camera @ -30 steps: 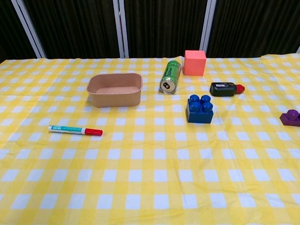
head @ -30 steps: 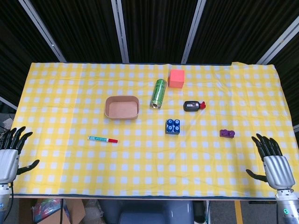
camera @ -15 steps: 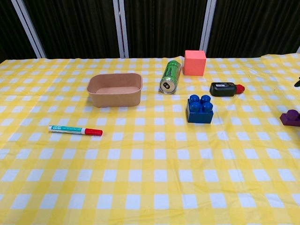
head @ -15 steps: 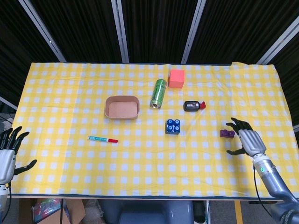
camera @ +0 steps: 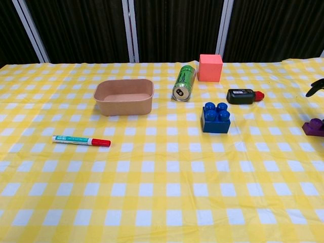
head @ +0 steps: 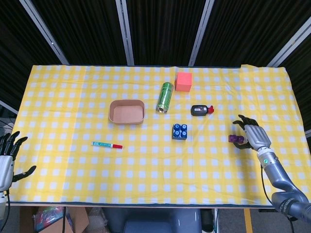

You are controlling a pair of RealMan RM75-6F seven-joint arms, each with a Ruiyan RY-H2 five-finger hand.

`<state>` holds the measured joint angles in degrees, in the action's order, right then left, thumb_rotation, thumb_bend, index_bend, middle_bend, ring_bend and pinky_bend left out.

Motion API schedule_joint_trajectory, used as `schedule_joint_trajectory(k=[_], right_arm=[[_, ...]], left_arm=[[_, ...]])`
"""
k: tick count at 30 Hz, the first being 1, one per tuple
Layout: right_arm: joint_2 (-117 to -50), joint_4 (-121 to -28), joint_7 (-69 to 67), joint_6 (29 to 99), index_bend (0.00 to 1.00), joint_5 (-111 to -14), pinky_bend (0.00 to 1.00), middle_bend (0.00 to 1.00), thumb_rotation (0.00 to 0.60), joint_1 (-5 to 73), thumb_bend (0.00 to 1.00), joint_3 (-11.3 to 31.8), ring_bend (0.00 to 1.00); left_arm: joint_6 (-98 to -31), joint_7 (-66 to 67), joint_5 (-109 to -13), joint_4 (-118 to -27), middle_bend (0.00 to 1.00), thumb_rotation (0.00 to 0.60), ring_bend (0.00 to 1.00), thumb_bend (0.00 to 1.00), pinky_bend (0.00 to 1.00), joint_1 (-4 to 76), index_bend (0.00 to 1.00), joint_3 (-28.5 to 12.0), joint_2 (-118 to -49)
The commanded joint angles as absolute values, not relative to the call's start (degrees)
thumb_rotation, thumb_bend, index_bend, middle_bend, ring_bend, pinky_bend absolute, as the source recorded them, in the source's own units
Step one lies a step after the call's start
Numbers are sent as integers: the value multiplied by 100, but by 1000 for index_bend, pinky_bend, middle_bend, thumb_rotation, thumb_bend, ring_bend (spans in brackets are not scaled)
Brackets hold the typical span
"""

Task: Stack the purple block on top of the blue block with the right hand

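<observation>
Purple block beside spread right robot hand; labels unreadable.

Purple block, blue block, yellow-checked cloth.

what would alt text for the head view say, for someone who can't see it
The right hand, fingers spread, hovers beside the purple block on a table with a yellow checked cloth, not gripping it. The blue block sits mid-table, apart, near a green can, brown tray and marker. The left hand waits at the near left corner.
</observation>
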<state>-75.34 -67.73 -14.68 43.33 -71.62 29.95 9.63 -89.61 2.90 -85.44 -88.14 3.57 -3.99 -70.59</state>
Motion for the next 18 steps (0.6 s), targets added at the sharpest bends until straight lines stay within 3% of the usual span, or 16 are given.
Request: schedule_joint_trajectory(k=[1,18], right_arm=[[-7604,-6670,-1534,4303,227,-7199,0,0,600,2993,389,896,0],[-8123,-5873,-2049,4163,256,-7454,0,0,600,3097,390,719,0]], left_arm=[[-8935,331,-8532,-8818,46,600,0,119,52,367,161,-398,-7073],[-8909,469,-8498,-8841,46,600,0,118,52,378,161,-413,-7108]])
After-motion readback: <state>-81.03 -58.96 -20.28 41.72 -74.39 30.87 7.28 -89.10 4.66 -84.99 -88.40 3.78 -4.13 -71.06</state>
